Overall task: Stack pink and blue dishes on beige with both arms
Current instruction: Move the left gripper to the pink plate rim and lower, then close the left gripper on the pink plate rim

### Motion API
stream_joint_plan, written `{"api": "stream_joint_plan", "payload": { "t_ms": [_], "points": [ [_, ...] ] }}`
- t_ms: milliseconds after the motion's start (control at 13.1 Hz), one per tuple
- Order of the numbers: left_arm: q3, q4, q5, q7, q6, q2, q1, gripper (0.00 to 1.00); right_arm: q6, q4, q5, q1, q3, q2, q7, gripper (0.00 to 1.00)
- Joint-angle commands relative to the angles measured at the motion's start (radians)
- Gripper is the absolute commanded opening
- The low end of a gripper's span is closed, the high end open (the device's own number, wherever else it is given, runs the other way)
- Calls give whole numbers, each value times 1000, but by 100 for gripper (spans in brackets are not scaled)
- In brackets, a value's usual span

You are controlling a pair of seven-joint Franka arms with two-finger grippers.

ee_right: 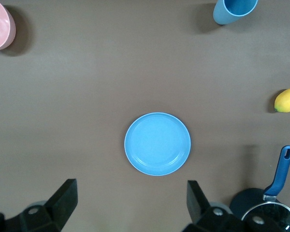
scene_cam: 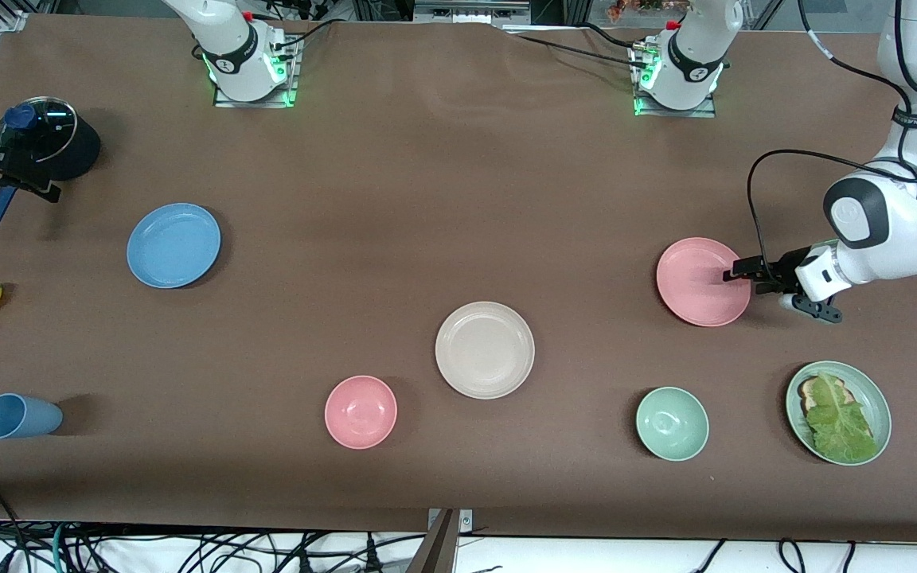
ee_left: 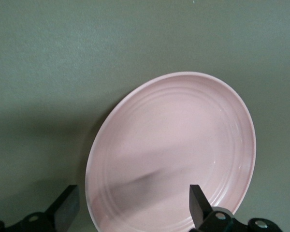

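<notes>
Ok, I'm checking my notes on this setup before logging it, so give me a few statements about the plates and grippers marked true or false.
1. The pink plate already sits on the beige plate. False: they lie apart on the table.
2. The left gripper is open at the pink plate's rim. True.
3. The blue plate has nothing on it. True.
4. The right gripper holds the blue plate. False: it is open above it.

plate A (scene_cam: 173, 244) toward right arm's end | plate B (scene_cam: 703, 281) toward left arm's end | plate C (scene_cam: 485, 349) between, nearer camera
</notes>
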Motion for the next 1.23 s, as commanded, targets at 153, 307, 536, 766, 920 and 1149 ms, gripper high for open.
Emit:
{"api": "stream_joint_plan", "payload": {
  "t_ms": [153,307,536,766,920,1149],
  "points": [
    [18,-45,-72,142,16,-36,6,100,-41,19,11,-2,0,1,-8,100],
    [18,-56,-72,149,47,-34,6,100,-41,19,11,-2,0,1,-8,100],
    [18,-91,-74,149,107,-33,0,100,-43,19,11,-2,1,0,-8,100],
    [18,-93,-101,149,113,-25,-7,93,-43,19,11,-2,1,0,-8,100],
    [18,-93,-103,149,113,-23,-8,44,-41,19,11,-2,0,0,-8,100],
    [18,-93,-103,149,111,-22,-8,0,-41,14,11,-2,-2,1,-8,100]
  ]
}}
